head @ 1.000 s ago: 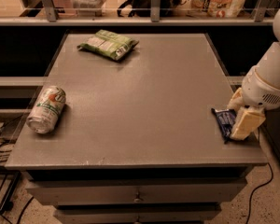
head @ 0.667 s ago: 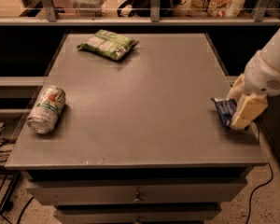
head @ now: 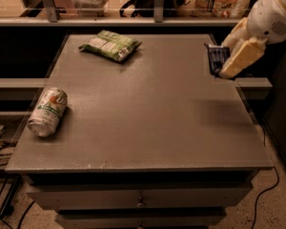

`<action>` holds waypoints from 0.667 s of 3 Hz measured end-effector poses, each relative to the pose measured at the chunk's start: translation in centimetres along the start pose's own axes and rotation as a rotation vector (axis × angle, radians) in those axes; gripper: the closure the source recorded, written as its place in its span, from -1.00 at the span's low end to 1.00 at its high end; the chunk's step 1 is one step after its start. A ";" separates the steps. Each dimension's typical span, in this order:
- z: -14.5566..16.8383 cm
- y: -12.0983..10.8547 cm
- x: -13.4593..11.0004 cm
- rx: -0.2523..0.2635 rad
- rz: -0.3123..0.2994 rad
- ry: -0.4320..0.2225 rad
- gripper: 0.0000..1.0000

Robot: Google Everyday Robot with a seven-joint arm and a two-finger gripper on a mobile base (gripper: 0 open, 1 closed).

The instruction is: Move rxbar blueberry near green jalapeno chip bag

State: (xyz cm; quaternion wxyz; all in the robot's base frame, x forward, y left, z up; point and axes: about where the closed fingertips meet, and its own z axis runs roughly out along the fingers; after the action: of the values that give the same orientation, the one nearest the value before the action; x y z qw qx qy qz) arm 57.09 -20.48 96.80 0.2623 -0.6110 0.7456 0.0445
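Gripper (head: 230,63) upper rt, clamped on rxbar blueberry (head: 216,57) by table (head: 157,128) rt edge. Green jalapeno chip bag (head: 110,45) well apart, far side. Soda can (head: 47,111) on its side, left.

A green-and-white soda can (head: 47,111) lies on its side near the left edge of a grey table (head: 152,113), its top end facing the front. Drawers (head: 140,202) with small knobs sit under the tabletop. Dark cables (head: 1,147) trail on the speckled floor at the left. A metal rail (head: 133,20) runs behind the table. The gripper (head: 227,63) hangs above the table's far right edge.
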 end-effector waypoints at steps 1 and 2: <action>-1.2 -0.7 -0.7 0.030 -0.008 -0.017 1.00; -0.1 -0.3 -0.9 0.002 0.045 -0.061 1.00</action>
State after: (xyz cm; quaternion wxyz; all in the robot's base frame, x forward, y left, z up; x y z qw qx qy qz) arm 57.46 -19.83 97.42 0.2847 -0.5920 0.7509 0.0683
